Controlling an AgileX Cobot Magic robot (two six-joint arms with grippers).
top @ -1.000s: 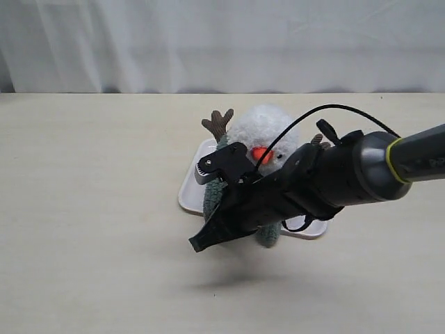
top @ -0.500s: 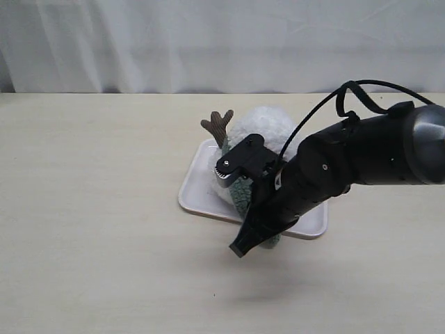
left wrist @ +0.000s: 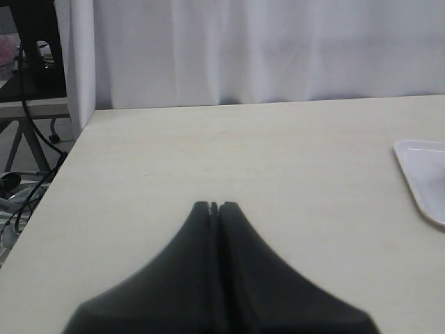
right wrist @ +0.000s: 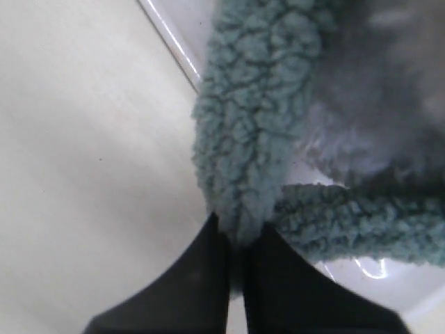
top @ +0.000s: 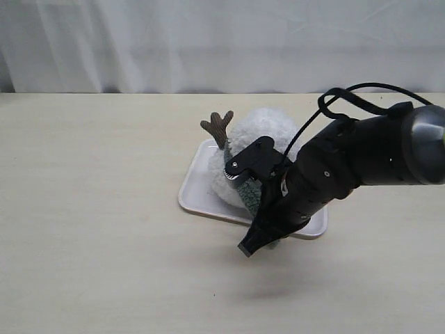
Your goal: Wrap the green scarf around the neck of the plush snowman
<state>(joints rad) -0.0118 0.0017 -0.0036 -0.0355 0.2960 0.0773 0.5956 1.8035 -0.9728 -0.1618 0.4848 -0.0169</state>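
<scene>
We've got the right gripper (right wrist: 238, 233) pinched tight on the fuzzy, dull green scarf (right wrist: 250, 125), hanging at six o'clock off the fluffy white plush snowman (top: 261, 126) sitting on its tray (top: 197, 188).

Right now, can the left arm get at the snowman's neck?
Probably not cleanly. The right arm lies across the plush snowman's front, right pincer shut on the green scarf. The left pincer, shut, sits over the table with only the tray's edge in its view.
</scene>
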